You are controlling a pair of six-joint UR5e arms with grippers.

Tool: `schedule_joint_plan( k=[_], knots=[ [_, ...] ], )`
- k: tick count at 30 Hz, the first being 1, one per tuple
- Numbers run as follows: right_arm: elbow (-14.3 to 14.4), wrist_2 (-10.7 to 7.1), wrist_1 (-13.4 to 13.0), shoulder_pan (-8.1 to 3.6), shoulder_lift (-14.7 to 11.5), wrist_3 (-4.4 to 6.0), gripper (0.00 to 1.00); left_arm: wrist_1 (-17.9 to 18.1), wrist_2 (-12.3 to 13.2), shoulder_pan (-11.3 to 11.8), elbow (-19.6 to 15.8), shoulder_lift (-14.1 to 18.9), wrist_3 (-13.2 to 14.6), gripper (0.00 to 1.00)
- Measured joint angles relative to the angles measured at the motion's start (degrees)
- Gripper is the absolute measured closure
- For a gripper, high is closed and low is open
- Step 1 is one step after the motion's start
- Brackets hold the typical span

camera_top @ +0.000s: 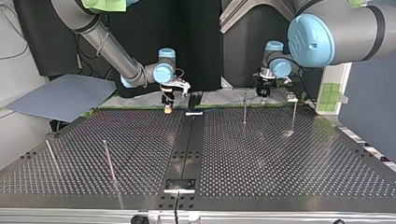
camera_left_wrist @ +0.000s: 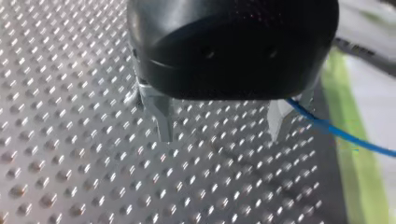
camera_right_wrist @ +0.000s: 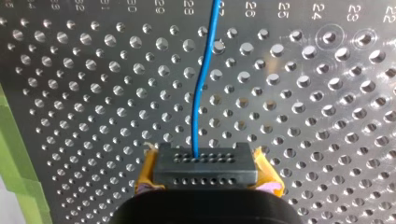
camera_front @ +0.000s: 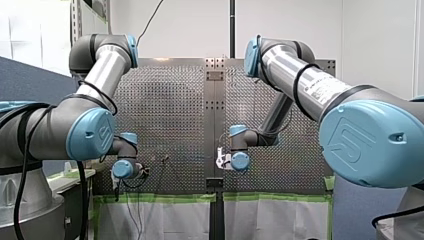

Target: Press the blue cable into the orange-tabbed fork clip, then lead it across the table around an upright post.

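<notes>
Between the fingers (camera_right_wrist: 148, 171) of our right gripper (camera_right_wrist: 205, 163) we pinch the blue cable (camera_right_wrist: 198, 102), while our left gripper (camera_left_wrist: 220, 136) holds its fingers (camera_left_wrist: 162, 116) spread

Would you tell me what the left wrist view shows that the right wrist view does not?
Only the left wrist view shows my left hand, open, its metal fingers empty. Only the right wrist view shows my right hand, with yellow pads, holding the blue cable, and printed numbers. Both show that cable, the perforated table and green tape.

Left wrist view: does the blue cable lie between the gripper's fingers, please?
No, the blue cable runs outside the left gripper, whose gap is empty.
</notes>
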Motion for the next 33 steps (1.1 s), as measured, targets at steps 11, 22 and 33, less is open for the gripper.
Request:
schedule_joint_plan(
  k=[11, 22, 33],
  knots=[
    [-0.1, 0.00, 0.1, 0.10, 0.0, -0.07, 0.98, 3.1, 4.9, -0.2, -4.9, 4.3, 0.8, 0.00],
    [-0.3, -0.17, 0.3, 0.10, 0.0, -0.06, 0.98, -0.5, 9.1, -0.1, -9.7, 9.1, 0.2, 0.00],
    [-0.3, -0.18, 0.6, 0.18, 0.0, -0.01, 0.98, -1.3, 13.0, -0.6, -14.3, 14.4, 3.8, 0.00]
  ],
)
